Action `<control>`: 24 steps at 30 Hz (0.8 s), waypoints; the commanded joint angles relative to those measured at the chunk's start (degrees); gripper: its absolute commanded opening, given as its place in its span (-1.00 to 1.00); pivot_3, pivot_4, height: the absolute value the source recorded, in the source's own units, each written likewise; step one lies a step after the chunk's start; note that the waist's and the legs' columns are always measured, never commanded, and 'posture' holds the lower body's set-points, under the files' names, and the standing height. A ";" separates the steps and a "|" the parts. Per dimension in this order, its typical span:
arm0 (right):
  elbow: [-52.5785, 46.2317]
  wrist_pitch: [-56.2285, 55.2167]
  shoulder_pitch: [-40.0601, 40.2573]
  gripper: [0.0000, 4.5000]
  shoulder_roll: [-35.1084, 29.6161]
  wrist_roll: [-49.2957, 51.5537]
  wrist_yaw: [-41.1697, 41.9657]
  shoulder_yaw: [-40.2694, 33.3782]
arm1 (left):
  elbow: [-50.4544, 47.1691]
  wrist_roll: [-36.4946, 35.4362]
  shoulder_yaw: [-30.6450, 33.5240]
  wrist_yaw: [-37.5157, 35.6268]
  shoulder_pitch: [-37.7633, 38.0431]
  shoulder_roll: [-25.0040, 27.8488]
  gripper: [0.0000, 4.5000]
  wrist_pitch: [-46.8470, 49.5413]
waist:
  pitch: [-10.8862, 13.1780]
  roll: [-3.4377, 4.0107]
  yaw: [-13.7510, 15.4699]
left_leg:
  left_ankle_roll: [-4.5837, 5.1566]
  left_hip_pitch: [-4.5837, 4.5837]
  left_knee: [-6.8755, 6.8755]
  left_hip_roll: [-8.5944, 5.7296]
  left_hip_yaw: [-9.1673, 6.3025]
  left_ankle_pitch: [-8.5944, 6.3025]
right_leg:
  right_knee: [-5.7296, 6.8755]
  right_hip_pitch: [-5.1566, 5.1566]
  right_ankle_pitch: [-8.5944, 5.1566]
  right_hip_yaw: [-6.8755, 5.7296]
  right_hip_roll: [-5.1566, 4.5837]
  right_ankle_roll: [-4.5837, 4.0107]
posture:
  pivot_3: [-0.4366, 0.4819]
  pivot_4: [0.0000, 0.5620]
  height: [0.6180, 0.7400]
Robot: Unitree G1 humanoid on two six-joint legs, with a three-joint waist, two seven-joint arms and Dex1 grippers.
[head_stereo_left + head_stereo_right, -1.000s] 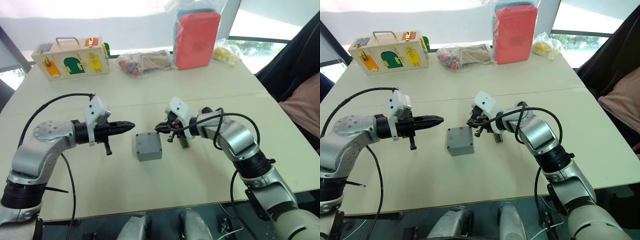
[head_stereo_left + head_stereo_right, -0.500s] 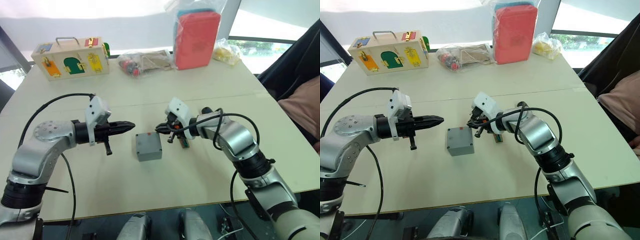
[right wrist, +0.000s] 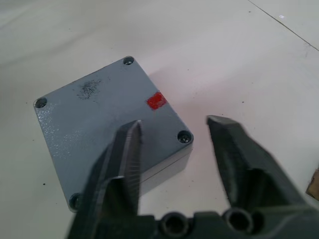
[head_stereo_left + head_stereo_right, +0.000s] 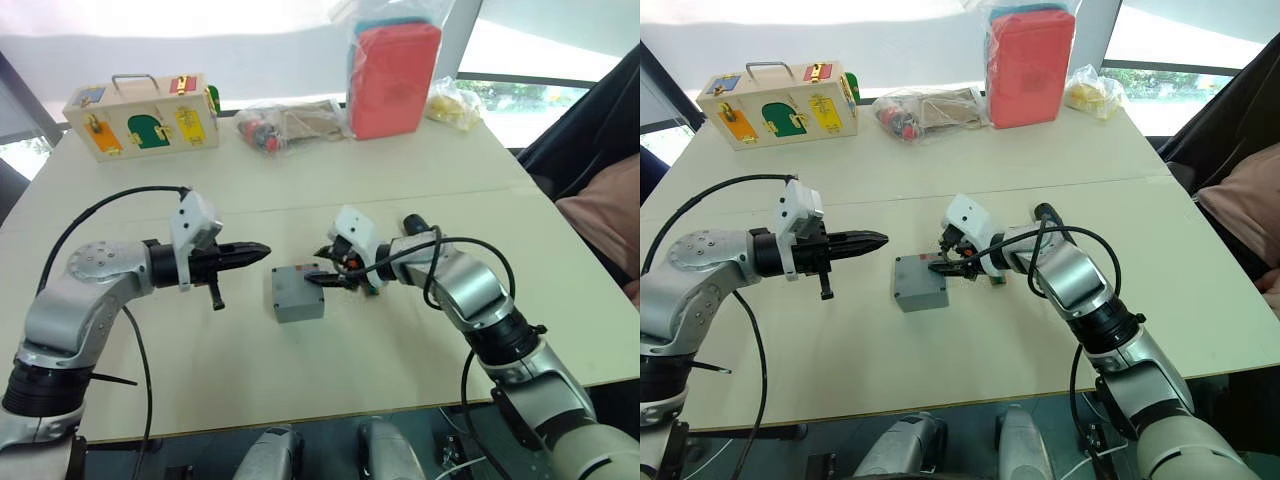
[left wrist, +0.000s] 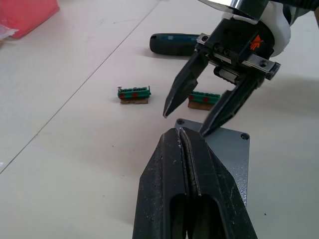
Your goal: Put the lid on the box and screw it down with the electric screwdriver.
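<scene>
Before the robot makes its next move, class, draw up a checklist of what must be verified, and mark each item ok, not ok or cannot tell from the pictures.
1. Lid seated flush on the box: ok, corners line up.
2. Screws driven home in the corner holes: cannot tell.
3. Right gripper free to act: ok, open, over the lid's edge, holding nothing.
4. Left gripper out of the way: ok, shut, empty, beside the box.
5. Electric screwdriver in hand: not ok, it lies on the table beyond the box.
6. Green connector pieces off the lid: ok, they lie beside the box.
</scene>
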 commanded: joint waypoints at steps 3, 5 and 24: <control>-5.16 3.23 -4.11 0.99 -2.71 3.34 1.63 -5.96 | -1.54 -0.86 0.21 -0.32 -0.93 0.07 -1.00 -0.67 | 0.00 0.00 0.00 | 0.00 0.00 0.00 0.00 0.00 0.00 | 0.00 0.00 0.00 0.00 0.00 0.00 | -0.05 -0.47 1.00; -5.44 7.68 -6.20 0.99 -5.31 4.29 1.20 -8.86 | -1.81 -1.12 0.05 -0.87 -1.04 0.26 -1.00 -0.87 | 0.00 0.00 0.02 | 0.00 -0.01 0.00 0.00 0.00 0.00 | -0.01 -0.01 0.00 0.00 0.00 0.00 | -0.05 -0.47 1.00; 25.92 32.70 -27.89 0.99 -25.27 -2.20 12.25 14.66 | -2.57 -1.68 -0.16 -1.32 -4.14 -0.27 -1.00 -1.83 | 0.03 -0.02 0.06 | 0.09 -0.03 -0.01 0.08 0.16 -0.06 | -0.12 0.00 0.00 0.07 -0.01 0.00 | -0.05 -0.47 1.00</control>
